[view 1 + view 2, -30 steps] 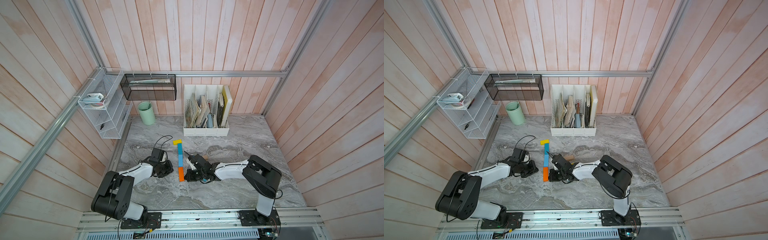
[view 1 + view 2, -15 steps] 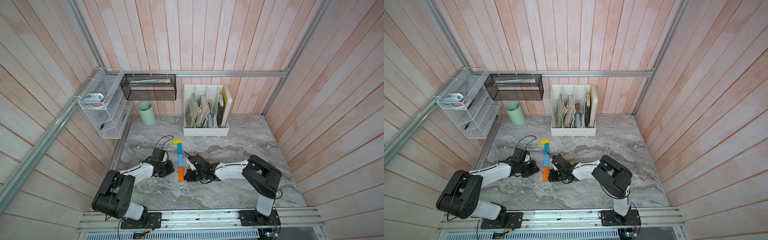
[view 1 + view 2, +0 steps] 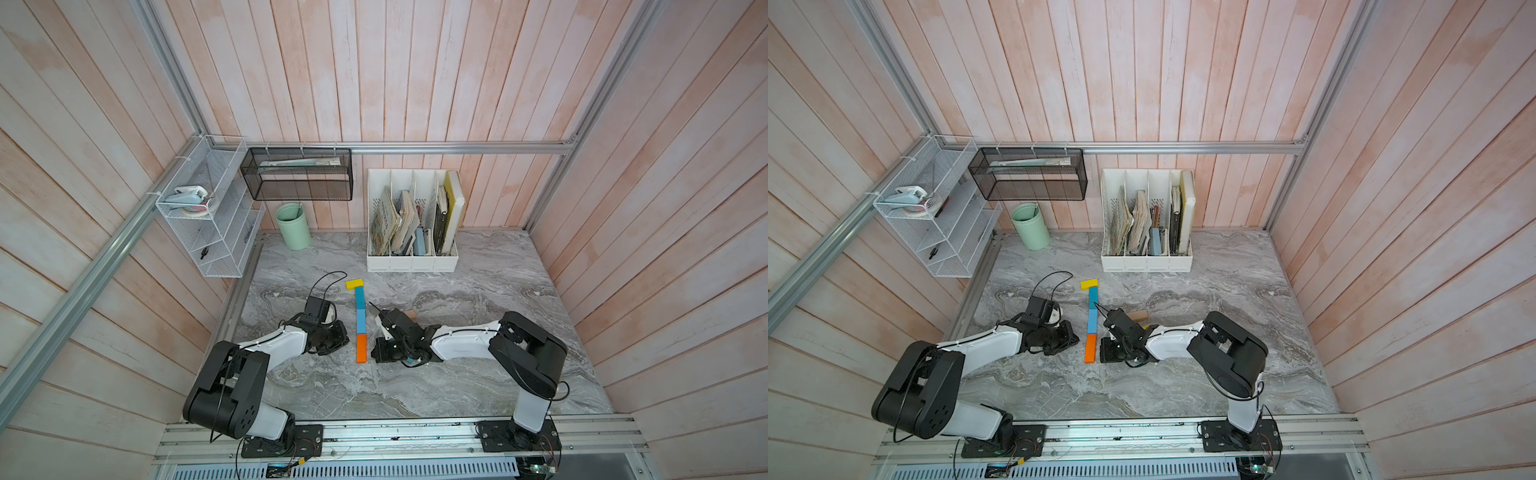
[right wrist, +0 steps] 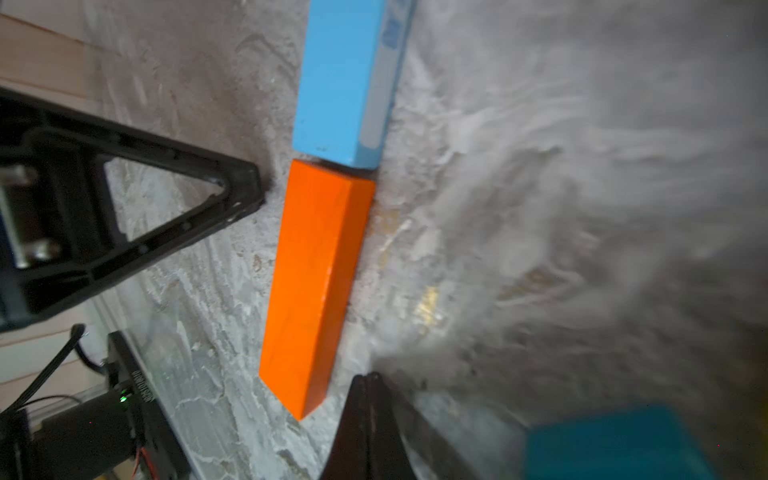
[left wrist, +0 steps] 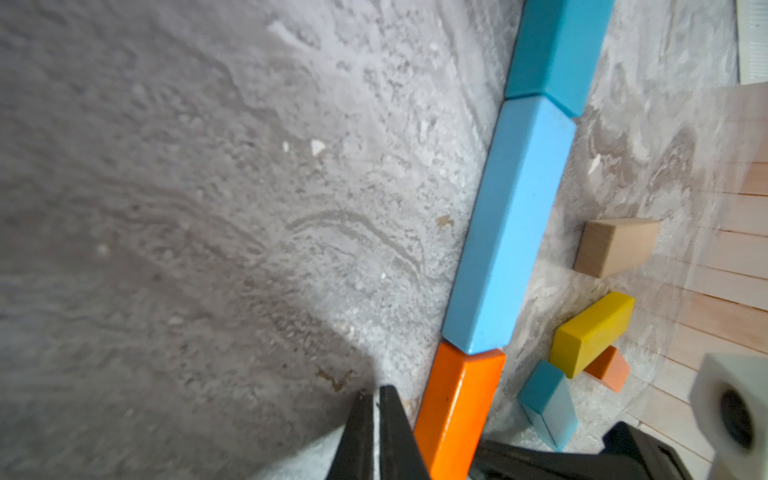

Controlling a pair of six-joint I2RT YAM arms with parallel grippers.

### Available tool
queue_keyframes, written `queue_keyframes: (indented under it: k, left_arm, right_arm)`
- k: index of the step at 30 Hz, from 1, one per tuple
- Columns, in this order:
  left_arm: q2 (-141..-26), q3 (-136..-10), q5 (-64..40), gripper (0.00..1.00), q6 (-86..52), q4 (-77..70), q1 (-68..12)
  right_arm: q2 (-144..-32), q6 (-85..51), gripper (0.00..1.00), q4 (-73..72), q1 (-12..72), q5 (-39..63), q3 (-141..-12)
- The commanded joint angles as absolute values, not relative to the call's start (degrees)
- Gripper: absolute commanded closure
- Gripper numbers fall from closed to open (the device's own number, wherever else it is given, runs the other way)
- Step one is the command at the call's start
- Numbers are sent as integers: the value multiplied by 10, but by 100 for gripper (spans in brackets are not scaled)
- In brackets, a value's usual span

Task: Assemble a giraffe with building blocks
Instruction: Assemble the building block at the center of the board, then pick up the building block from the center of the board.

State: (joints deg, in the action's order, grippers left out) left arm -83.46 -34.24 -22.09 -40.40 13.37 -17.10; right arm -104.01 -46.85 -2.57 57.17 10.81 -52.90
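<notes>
Two closed, empty tools, the left tool (image 5: 372, 395) and right tool (image 4: 369, 378), flank the orange bar (image 4: 318, 282).

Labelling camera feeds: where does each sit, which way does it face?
Top views: high overhead, looking down on the grey marble tabletop; left arm, right arm show.
Left wrist: low, facing the bright orange rectangular bar; left jaws shut.
Right wrist: low, bar's opposite side; right jaws shut, left jaws beyond.
Wrist views share that bar.
</notes>
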Motion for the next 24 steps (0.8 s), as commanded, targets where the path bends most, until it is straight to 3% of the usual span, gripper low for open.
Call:
queue_keyframes:
  k: [1, 6, 13, 16, 24]
  left_arm:
    - [-806, -333, -217, 83, -406, 144, -175]
    - [-787, -330, -219, 77, -404, 146, -171]
    - [-780, -328, -228, 78, -404, 135, -170]
    - [-781, -327, -231, 79, -404, 132, -169]
    - [-770, -317, -231, 80, -401, 130, -164]
  right_arm:
    - [-980, -415, 95, 133, 584, -33, -548]
    - [-905, -330, 54, 288, 595, -127, -605]
    - [-945, -212, 52, 398, 584, -71, -649]
    - [-976, -193, 47, 408, 577, -38, -653]
    - [-988, -182, 45, 387, 565, 5, -655]
